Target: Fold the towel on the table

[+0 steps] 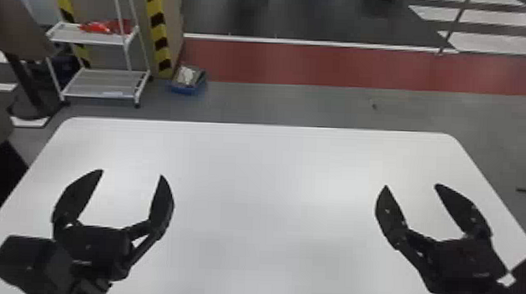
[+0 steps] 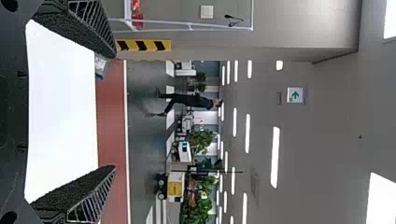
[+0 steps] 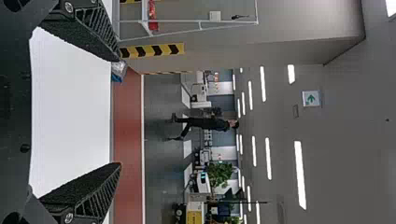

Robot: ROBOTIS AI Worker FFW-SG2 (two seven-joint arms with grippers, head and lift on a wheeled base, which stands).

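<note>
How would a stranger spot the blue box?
Look past the white table to the pillar with yellow and black stripes. At its foot, on the floor, sits the blue box, low and legless unlike the white cart to its left, something whitish inside.

The jaws stand wide apart, the white bench (image 2: 60,112) showing between them. Beyond are a red floor strip (image 2: 110,126), plants (image 2: 201,141) and a green-arrow sign (image 2: 295,95).
</note>
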